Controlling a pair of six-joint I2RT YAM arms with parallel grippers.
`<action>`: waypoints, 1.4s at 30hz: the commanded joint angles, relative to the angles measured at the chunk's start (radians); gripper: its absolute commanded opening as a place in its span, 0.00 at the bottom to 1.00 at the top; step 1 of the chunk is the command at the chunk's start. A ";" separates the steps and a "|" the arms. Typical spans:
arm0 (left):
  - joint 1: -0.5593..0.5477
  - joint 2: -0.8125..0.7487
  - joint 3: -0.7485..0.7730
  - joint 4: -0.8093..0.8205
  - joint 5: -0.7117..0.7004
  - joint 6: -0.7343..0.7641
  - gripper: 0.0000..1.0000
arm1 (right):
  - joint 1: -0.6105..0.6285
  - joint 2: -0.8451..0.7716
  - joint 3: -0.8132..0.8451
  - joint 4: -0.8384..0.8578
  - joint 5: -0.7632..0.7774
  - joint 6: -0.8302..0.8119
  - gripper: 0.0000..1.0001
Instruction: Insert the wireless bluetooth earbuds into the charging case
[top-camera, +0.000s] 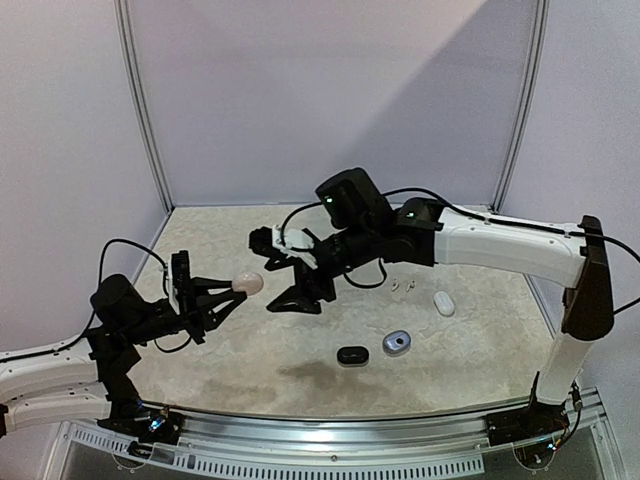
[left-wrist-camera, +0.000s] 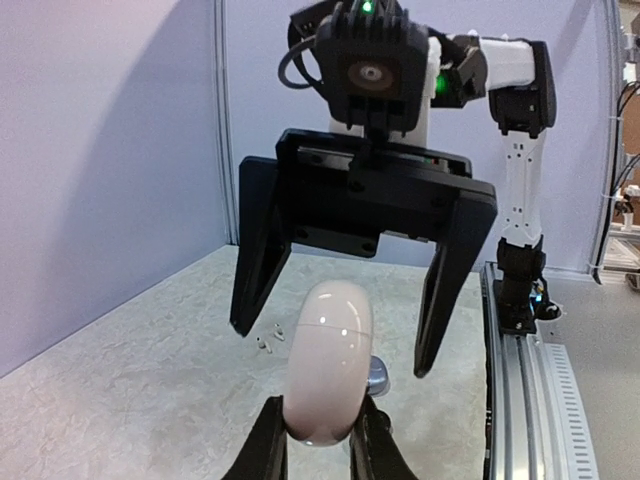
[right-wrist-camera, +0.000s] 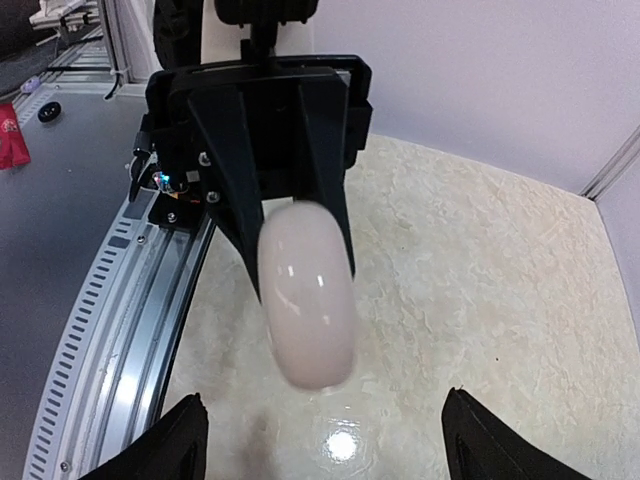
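Top external: mottled beige table (top-camera: 250, 385), lilac walls (top-camera: 300, 90). Left gripper (top-camera: 238, 292) pinched a pale case (top-camera: 247, 283) aloft. Right gripper (right-wrist-camera: 325, 425) gaped wide, empty, facing it. Earbuds (top-camera: 402, 286) lay on the table, close together.

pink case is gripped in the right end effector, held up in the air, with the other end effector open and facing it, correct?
Not quite. The left end effector grips the pink case. The right end effector is the open one facing it. The top external view shows this, with the left arm on the left. The rest is right: the case is held up in the air.
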 joint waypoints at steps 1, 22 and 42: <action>0.018 -0.020 0.009 0.050 0.016 -0.055 0.00 | -0.018 -0.102 -0.094 0.238 -0.094 0.116 0.81; 0.018 -0.027 0.020 0.051 0.020 -0.095 0.00 | -0.021 0.020 -0.060 0.328 -0.209 0.292 0.35; 0.036 -0.037 0.065 -0.238 0.092 0.195 0.50 | 0.051 0.057 0.312 -0.431 0.203 -0.075 0.00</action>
